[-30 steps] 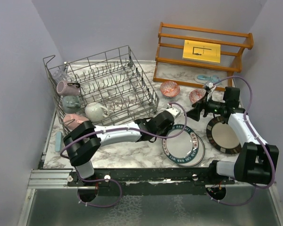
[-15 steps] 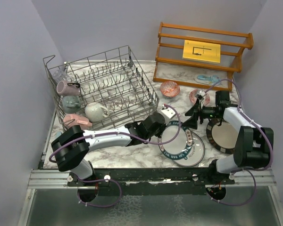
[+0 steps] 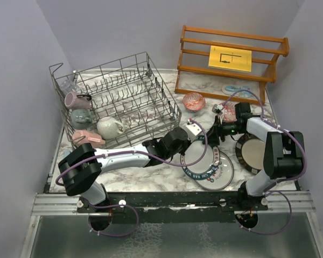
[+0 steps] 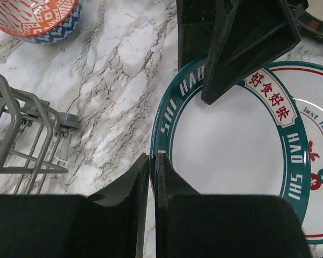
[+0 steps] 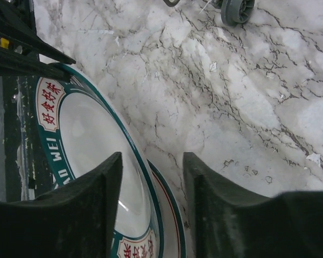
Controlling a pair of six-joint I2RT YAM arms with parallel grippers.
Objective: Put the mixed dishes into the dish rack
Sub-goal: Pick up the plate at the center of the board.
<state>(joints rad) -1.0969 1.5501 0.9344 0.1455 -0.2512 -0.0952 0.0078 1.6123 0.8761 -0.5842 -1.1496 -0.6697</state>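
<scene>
At the front right of the tabletop [image 3: 140,174], short of the dish rack [image 3: 99,63], the teal-rimmed lettered plate [image 4: 231,140] sits tilted over a second lettered plate [image 4: 317,177]. My left fingers [image 4: 129,188] are pinched shut on its rack-side rim. My right fingers [image 5: 97,188] stand half apart astride the rim a short way round from them, not gripping. I judge it glazed ceramic: stiff, weighty, slick and chippable, so the rim is the handhold. Being round, it has no long axis; its face looks up, slanted.
</scene>
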